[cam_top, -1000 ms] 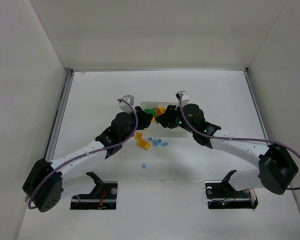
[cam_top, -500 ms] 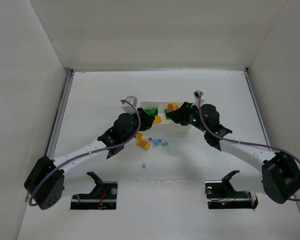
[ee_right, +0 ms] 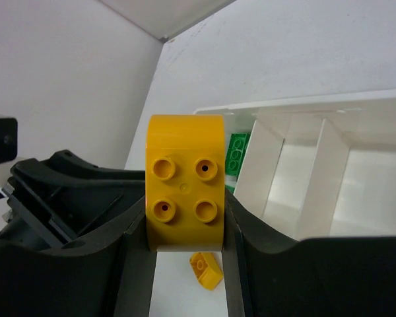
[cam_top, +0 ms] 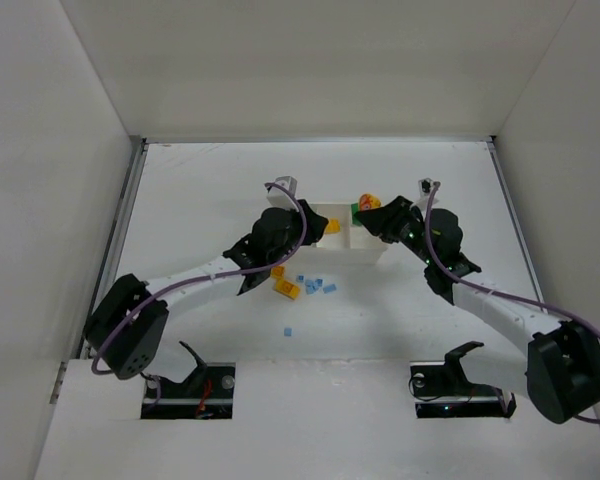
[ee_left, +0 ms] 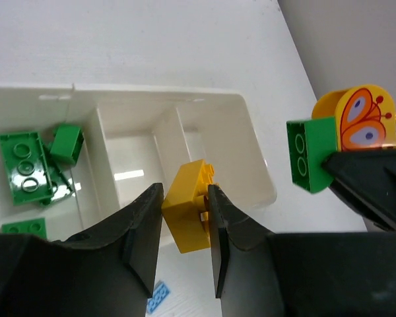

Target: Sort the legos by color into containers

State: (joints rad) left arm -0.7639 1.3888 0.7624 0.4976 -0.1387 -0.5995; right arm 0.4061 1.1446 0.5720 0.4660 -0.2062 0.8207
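My left gripper (ee_left: 185, 193) is shut on a yellow-orange lego (ee_left: 189, 210) and holds it over the near edge of the white three-compartment tray (ee_left: 251, 173), by the middle and right compartments. The left compartment holds several green legos (ee_left: 26, 168). My right gripper (ee_right: 185, 224) is shut on a rounded yellow lego (ee_right: 185, 179) with a butterfly print and a green brick (ee_left: 310, 153) stuck to it, held above the right end of the tray (cam_top: 365, 255). In the top view the left gripper (cam_top: 320, 228) and the right gripper (cam_top: 372, 210) nearly face each other.
Loose yellow legos (cam_top: 286, 289) and tiny light blue legos (cam_top: 316, 285) lie on the table in front of the tray, and one blue lego (cam_top: 288, 330) lies nearer. A small yellow lego (ee_right: 206, 269) lies in front of the tray's left end. White walls enclose the table.
Both grippers have moved right. The left one carried its yellow lego over the tray. The right one drew back to the tray's right end with the yellow-and-green piece.
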